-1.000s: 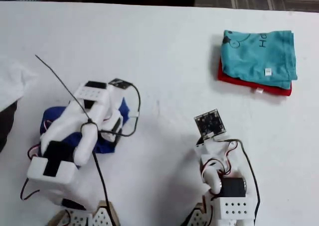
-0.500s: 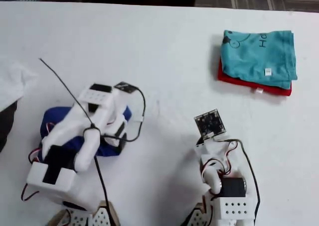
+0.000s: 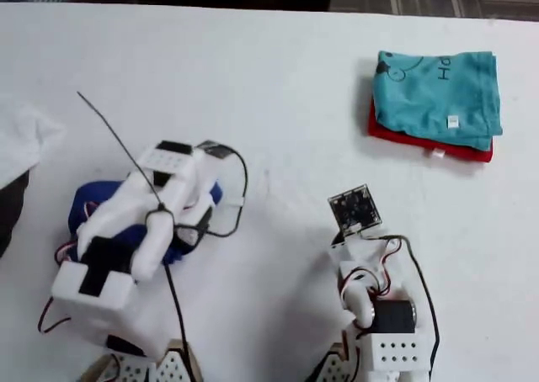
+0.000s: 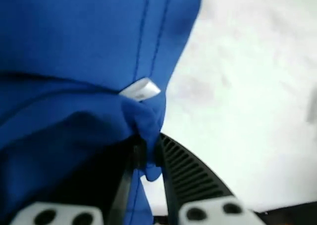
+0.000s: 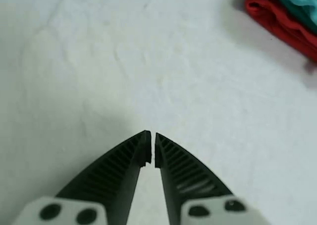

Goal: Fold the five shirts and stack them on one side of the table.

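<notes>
Blue shirt (image 4: 74,56) bunched, one fold pinched between tips of left claw (image 4: 147,153). Jaws clamped tight on fabric. Rest of shirt heaped ahead of claw and under left arm, on table (image 3: 253,71). White tag (image 4: 140,90) just beyond tips. Right claw (image 5: 149,144) closed to thin slit, holds nothing. Teal shirt (image 3: 438,87) folded atop red shirt (image 3: 421,144), well ahead of right claw, toward its right. White cloth (image 3: 21,138) well left of left claw.

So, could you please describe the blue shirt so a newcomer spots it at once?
On the table, look beneath the left arm. The blue shirt lies bunched there, pinched in the left gripper. The teal shirt and red shirt, by contrast, are folded and stacked.
</notes>
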Tool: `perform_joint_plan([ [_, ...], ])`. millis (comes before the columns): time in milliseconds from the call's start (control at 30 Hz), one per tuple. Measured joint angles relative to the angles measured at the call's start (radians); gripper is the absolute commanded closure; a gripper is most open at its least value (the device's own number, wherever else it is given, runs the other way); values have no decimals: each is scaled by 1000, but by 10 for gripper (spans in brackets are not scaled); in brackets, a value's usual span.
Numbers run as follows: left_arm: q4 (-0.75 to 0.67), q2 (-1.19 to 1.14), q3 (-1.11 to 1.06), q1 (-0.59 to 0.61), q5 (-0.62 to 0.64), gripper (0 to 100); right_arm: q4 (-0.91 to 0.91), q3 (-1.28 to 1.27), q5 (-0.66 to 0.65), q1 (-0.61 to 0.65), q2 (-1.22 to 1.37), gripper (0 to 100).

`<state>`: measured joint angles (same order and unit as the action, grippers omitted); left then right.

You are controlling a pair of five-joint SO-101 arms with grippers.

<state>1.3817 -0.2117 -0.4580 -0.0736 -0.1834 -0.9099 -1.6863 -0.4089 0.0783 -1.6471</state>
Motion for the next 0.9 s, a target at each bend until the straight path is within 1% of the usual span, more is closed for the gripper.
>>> perform_joint_plan([
  [100, 83, -2, 78, 12, 0, 974, 0, 0, 0, 0, 0, 978],
  [167, 143, 38, 135, 48, -26, 974, 0, 0, 0, 0, 0, 978],
  [267, 244, 147, 226, 121, -114, 974, 0, 0, 0, 0, 0, 978],
  [400, 354, 321, 304, 261, -232, 974, 0, 0, 0, 0, 0, 977],
  [467, 368, 404, 313, 342, -299, 974, 0, 0, 0, 0, 0, 967],
  [600, 376, 543, 319, 546, -404, 975, -44, 52, 0, -3, 0, 904],
  [700, 377, 605, 319, 707, -446, 975, -117, 183, 0, -2, 0, 920],
  [767, 377, 621, 319, 816, -479, 975, -133, 278, 0, -2, 15, 927],
  [900, 377, 628, 319, 996, -551, 975, -135, 483, 2, 25, 189, 926],
])
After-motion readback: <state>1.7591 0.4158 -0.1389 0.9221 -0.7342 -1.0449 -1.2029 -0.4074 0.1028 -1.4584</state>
